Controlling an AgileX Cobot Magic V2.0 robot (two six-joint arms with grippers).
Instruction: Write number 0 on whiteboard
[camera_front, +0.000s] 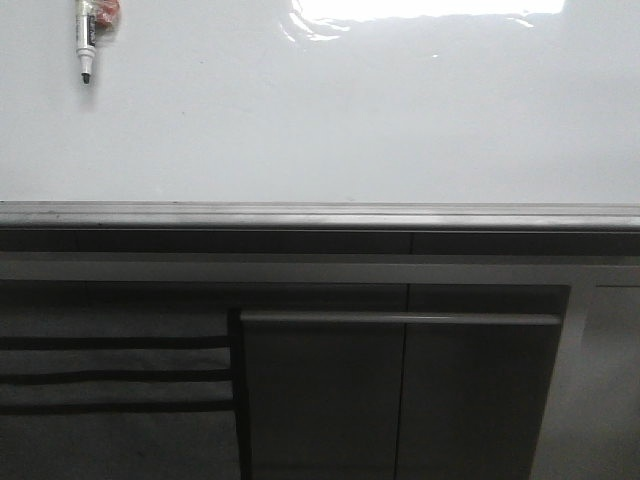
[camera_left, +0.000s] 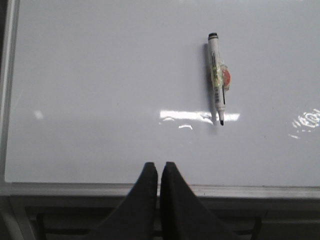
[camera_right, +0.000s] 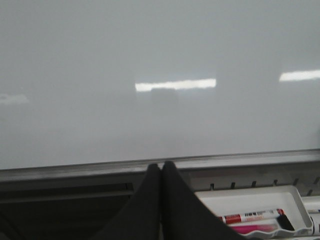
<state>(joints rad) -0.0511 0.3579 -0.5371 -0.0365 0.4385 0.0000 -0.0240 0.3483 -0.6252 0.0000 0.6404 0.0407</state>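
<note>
Item: marker (camera_left: 218, 80) lying on the whiteboard (camera_front: 350, 120) near its far left corner, long axis running front-to-back (tip toward me), ahead of my left gripper (camera_left: 159, 172), the nearer; right gripper (camera_right: 161, 172) likewise pressed together, empty; no 0 drawn.

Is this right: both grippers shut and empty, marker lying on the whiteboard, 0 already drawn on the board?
Not quite. The whiteboard is still blank: no 0 shows in the front view or either wrist view. The rest stands: the marker lies on the board, and the left gripper and right gripper are shut and empty.
</note>
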